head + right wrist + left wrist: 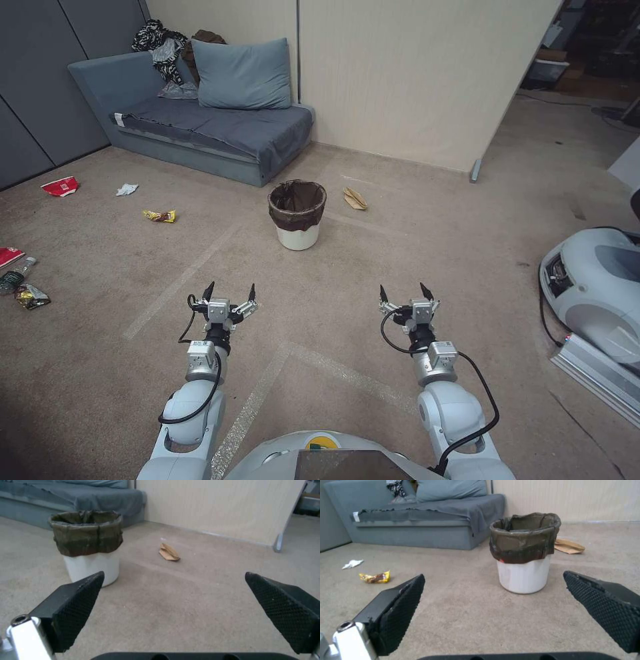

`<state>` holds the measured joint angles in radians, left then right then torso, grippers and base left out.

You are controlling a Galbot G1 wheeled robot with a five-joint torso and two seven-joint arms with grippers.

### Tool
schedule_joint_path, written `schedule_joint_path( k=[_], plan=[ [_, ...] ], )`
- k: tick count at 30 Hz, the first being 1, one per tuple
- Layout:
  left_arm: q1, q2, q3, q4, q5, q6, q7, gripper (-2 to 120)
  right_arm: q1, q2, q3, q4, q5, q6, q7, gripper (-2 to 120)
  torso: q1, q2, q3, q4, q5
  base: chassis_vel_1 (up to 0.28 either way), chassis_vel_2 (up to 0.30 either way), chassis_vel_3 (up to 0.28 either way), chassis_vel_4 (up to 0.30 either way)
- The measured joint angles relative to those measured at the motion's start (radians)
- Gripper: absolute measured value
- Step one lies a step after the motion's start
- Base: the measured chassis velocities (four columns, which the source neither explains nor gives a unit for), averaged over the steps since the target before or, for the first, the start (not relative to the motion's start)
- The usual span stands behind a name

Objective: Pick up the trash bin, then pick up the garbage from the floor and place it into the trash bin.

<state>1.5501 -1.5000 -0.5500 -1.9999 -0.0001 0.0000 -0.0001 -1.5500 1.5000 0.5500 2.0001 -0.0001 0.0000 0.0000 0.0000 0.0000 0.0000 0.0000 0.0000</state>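
The trash bin (pixel 297 215) (pixel 523 555) (pixel 88 545), white with a dark liner over its rim, stands upright on the carpeted floor (pixel 373 267) ahead of me, near the sofa corner. Garbage lies scattered: a brown paper bag (pixel 355 198) (pixel 568 546) (pixel 169 552) just right of the bin, a gold wrapper (pixel 160 215) (pixel 375 577), a white tissue (pixel 126 189) (pixel 352 564), a red wrapper (pixel 60 186), and a bottle (pixel 15 275) with more wrappers at far left. My left gripper (pixel 230 292) (pixel 493 592) and right gripper (pixel 403 292) (pixel 173 592) hover open and empty, short of the bin.
A grey sofa (pixel 200 120) with a cushion stands behind the bin against a beige partition wall (pixel 400 73). A white machine (pixel 597 293) with a cable and a metal rail sits on the floor at the right. Pale tape lines cross the carpet.
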Motion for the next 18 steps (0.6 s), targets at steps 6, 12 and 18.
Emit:
schedule_joint_path(
  k=[6, 12, 18],
  plan=[
    [0.000, 0.000, 0.000, 0.000, 0.000, 0.000, 0.000, 100, 0.000, 0.000, 0.000, 0.000, 0.000, 0.000, 0.000, 100, 0.000, 0.000, 0.000, 0.0000, 0.0000, 0.000, 0.000, 0.000, 0.000],
    [0.000, 0.000, 0.000, 0.000, 0.000, 0.000, 0.000, 100, 0.000, 0.000, 0.000, 0.000, 0.000, 0.000, 0.000, 100, 0.000, 0.000, 0.000, 0.0000, 0.0000, 0.000, 0.000, 0.000, 0.000],
    [0.000, 0.000, 0.000, 0.000, 0.000, 0.000, 0.000, 100, 0.000, 0.000, 0.000, 0.000, 0.000, 0.000, 0.000, 100, 0.000, 0.000, 0.000, 0.0000, 0.0000, 0.000, 0.000, 0.000, 0.000]
  ],
)
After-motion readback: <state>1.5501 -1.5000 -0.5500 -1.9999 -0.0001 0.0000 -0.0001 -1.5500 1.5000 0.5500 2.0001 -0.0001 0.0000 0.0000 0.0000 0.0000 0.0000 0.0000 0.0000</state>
